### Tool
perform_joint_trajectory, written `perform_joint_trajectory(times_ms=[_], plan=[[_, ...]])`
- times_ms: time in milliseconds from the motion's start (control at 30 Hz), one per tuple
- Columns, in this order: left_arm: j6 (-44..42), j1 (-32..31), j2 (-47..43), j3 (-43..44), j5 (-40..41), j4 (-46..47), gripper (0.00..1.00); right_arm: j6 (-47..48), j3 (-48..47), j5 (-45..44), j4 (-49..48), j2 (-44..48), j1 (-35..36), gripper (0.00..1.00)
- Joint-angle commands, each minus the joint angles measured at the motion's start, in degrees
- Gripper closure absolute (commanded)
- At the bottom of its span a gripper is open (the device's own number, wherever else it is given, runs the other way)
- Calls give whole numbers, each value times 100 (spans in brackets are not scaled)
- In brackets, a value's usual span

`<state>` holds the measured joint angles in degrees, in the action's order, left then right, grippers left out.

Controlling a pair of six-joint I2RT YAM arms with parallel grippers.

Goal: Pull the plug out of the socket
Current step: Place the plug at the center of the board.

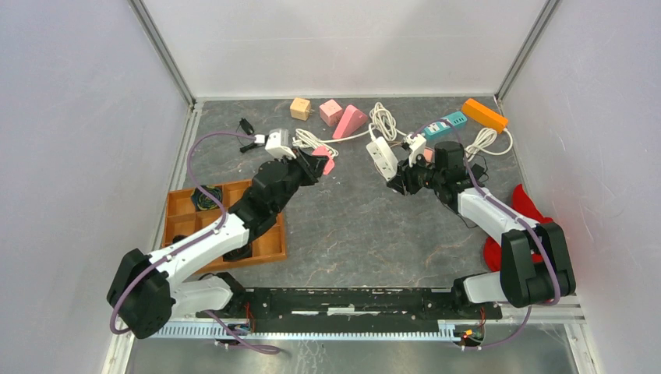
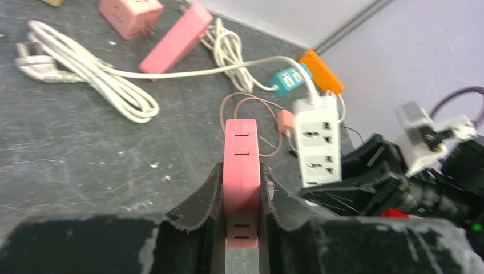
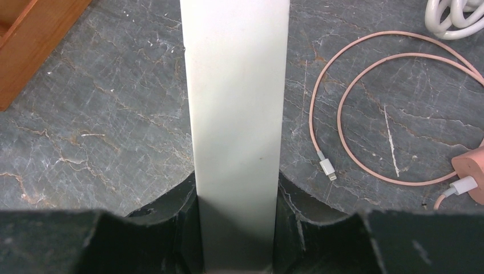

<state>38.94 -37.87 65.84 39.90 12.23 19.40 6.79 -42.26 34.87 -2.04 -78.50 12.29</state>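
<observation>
Plug clenched in left pincer, white socket strip in right pincer, above grey marbled tabletop, pale walls.

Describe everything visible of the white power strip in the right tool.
The white power strip is a long, slim bar, smooth plastic by its look. Two multi-pin sockets show on its face, both empty. The right tool is shut on its near end, gripping it across its width. A white cord leaves its far end and runs to a coil on the grey table. Whether the strip touches the table is unclear.
</observation>
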Motion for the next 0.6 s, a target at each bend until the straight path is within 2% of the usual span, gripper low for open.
perform_joint_trajectory(times_ms=[0, 167, 367, 567], plan=[[-275, 513, 50, -83, -343, 259, 96, 101, -283, 230, -266, 209, -38, 100], [-79, 1155, 468, -81, -397, 457, 86, 86, -296, 291, -270, 216, -50, 100], [299, 2076, 1374, 165, -985, 731, 86, 70, -296, 369, -270, 278, -48, 100], [436, 2709, 2293, 721, -1401, 516, 85, 17, -292, 489, -288, 324, -52, 100]])
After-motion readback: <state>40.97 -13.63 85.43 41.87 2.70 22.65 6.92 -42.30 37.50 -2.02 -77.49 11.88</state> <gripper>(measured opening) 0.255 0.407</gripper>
